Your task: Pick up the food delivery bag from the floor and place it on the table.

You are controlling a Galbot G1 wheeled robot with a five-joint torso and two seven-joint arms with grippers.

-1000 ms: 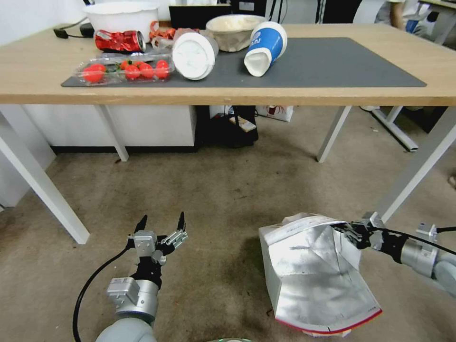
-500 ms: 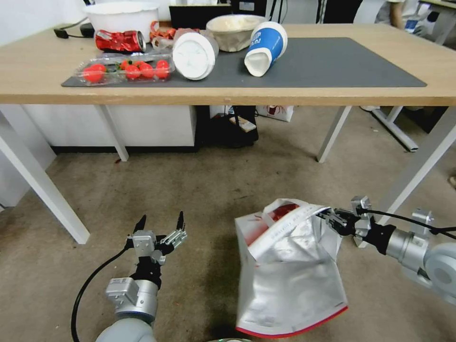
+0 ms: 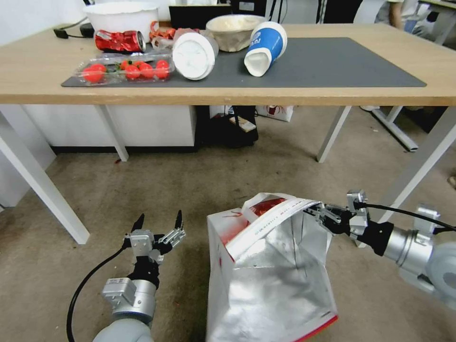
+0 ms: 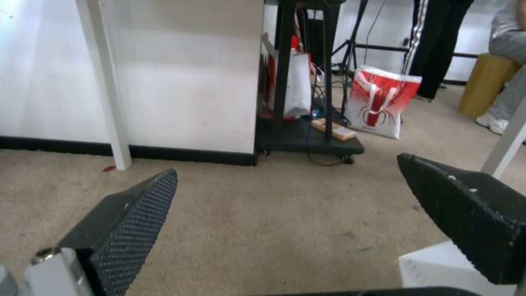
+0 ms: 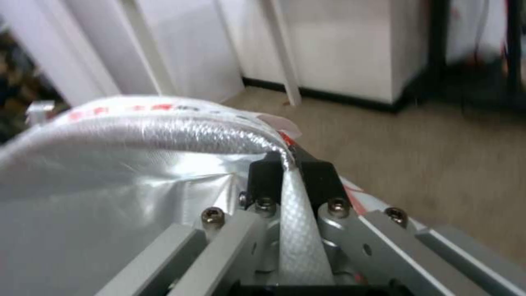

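The right gripper (image 5: 289, 164) — fingers (image 5: 263, 174) clamped — pinches the food delivery bag's (image 5: 109, 181) rim.

Food delivery bag (image 3: 270, 280) crinkled glossy foil; floor (image 3: 228, 180) rough, matt.

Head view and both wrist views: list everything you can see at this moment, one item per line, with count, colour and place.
food delivery bag: 1, white with red print, silver lining; mouth open, rim held up near the floor
floor: brownish-grey, stained
table: 1, light wood, white legs, beyond the bag
mat: 1, dark grey, on the table
tomato box: 1, clear with red tomatoes, mat's left end
can: 1, red, crushed, on its side behind the box
white bowl: 1, far left of table
lidded cup: 1, white, tipped over
blue cup: 1, blue and white, on its side
small bags: 2, white and red, beyond the table
left gripper: open, low, left of the bag
right gripper: shut on the bag's rim
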